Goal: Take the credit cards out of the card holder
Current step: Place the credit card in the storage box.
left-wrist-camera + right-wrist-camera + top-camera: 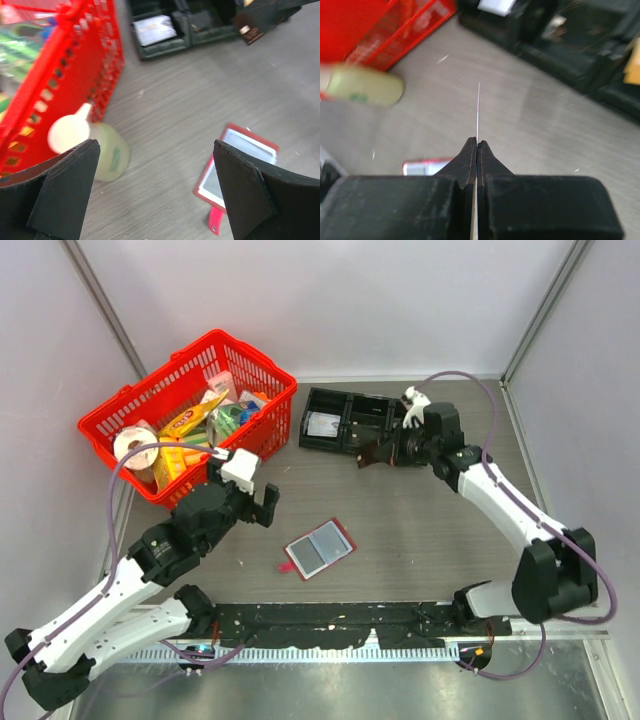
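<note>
I count one small dark-red folding wallet [319, 549], open on the grey table [430, 535] with pale grey sleeves up, and one thin dark card [376, 452] clamped in my right gripper [477, 145], left gripper [155, 150] spread wide.

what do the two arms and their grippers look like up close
The left arm and right arm both have white shells on the long links and bulky black joints. Each carries a thin purple-grey cable looping alongside it. The left gripper has matte black, wedge-shaped fingers. The right gripper is black too, with slim tapering fingers. No markings are legible.
</note>
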{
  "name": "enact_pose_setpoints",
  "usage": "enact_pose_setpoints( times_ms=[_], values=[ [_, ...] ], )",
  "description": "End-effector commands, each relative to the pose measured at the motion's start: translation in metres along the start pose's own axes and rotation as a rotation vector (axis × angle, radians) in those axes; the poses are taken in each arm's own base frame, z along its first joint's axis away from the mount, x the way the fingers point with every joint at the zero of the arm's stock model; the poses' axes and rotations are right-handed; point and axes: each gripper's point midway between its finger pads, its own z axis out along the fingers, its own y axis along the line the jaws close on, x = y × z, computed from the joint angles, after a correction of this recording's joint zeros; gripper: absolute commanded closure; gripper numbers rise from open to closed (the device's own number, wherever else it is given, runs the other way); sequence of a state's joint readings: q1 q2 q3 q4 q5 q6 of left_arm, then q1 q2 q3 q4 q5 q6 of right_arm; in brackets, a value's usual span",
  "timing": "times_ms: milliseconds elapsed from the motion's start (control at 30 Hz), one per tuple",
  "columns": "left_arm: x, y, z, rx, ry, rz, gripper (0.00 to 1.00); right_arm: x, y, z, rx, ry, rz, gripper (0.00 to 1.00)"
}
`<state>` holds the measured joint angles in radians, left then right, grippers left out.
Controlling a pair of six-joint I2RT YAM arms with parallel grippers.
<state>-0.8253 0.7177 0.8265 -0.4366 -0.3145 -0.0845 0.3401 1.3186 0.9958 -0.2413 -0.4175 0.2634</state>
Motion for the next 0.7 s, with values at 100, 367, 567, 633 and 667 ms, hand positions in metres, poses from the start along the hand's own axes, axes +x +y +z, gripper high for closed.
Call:
enact_pose_setpoints(
  times_ms=[100,367,567,633,667],
  values=[
    [-0.026,0.053,-0.009,-0.303,-0.148,-0.103,0.0,-0.081,-0.078,0.04,0.248,-0.188,0.211,0.99],
    [-0.023,0.047,-0.004,-0.27,-0.139,-0.112,0.0,-0.112,-0.11,0.112,0.256,-0.155,0.281,0.99],
    [-0.024,0.047,-0.006,-0.265,-0.148,-0.115,0.0,-0.105,-0.13,0.143,0.288,-0.121,0.353,0.97],
    [-0.024,0.044,-0.005,-0.248,-0.148,-0.115,0.0,-0.099,-0.133,0.149,0.291,-0.095,0.362,0.94],
    [-0.024,0.043,-0.005,-0.242,-0.146,-0.116,0.0,-0.098,-0.133,0.152,0.284,-0.083,0.359,0.93]
  ],
)
